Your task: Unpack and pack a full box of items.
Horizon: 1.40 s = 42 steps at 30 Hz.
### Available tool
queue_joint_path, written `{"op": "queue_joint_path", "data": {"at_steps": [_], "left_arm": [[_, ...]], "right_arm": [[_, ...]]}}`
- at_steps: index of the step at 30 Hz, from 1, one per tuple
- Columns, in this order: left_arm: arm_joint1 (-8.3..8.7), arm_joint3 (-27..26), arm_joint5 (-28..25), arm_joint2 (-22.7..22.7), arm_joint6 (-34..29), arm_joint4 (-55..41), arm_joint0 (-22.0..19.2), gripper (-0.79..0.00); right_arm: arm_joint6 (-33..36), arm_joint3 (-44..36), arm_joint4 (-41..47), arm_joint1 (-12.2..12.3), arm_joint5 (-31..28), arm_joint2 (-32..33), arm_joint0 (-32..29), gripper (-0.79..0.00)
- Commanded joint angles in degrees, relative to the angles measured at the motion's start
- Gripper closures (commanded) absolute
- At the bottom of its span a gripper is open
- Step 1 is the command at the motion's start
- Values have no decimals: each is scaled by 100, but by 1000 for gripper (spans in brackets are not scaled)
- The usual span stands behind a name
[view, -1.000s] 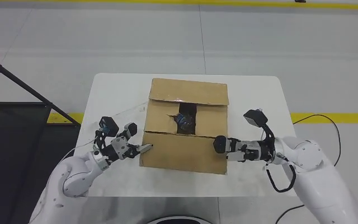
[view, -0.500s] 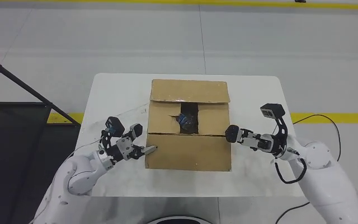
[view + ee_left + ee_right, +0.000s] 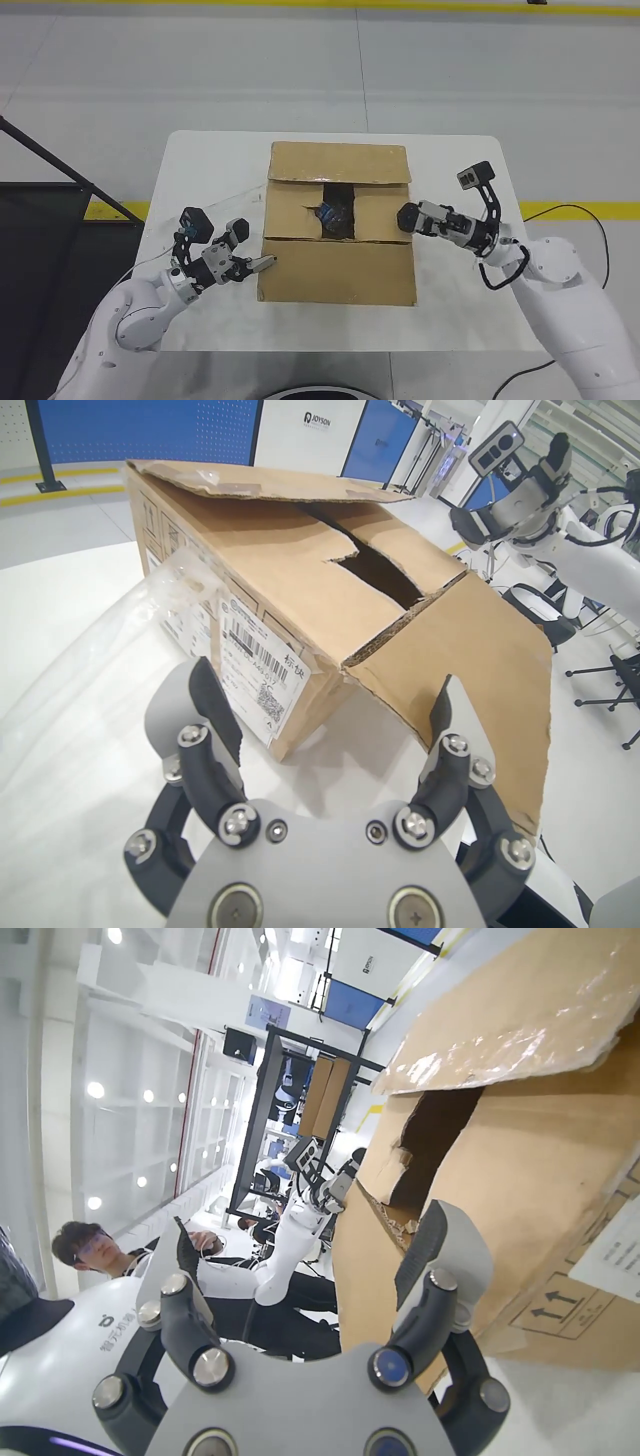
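Cardboard box point(image 3: 335, 265) on the white surface point(image 3: 200, 165), top flaps partly folded shut. Between the two side flaps, a dark gap point(image 3: 340, 195) over the box's centre. Inside it, part of a dark bluish item point(image 3: 328, 213), kind not to be told. Over the box's far half, the far flap point(image 3: 340, 162), folded down and a little raised at its free edge. On the robot's side, the near flap point(image 3: 475, 680), tilted outward past the box's wall and torn along its edge. Shipping label point(image 3: 265, 670) on the box's left wall, with crinkled clear film point(image 3: 100, 640) spread on the surface beside that wall.

Left gripper point(image 3: 325, 680) just off the box's near left corner, jaws spread wide with nothing between them. One fingertip right by the near flap, contact not to be told. Right gripper point(image 3: 306, 1223) at the box's right edge, level with the gap, jaws likewise apart and holding nothing. One finger point(image 3: 440, 1248) overlapping the cardboard, contact not to be told.

Far edge of the box close to the surface's far edge. Wide bare strips to the box's left and right, a narrower one on its near side.
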Motion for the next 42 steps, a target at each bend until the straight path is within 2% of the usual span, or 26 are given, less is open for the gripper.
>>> {"op": "queue_joint_path", "data": {"at_steps": [1,13,20,34,42], "left_arm": [[0,1,-1,1,-1,1,-1,-785],[0,1,-1,1,-1,1,-1,-785],[0,1,-1,1,-1,1,-1,-785],[0,1,-1,1,-1,1,-1,-785],[0,1,-1,1,-1,1,-1,-785]], "right_arm": [[-69,192,8,-52,183,-123,204,-785],[-105,1135,381,-411,726,-795,1064,-785],[-240,1498,351,-575,664,-987,1358,-785],[-1317,1629,-207,-852,647,-1202,1825,-785],[-1317,1629,-207,-852,647,-1202,1825,-785]]}}
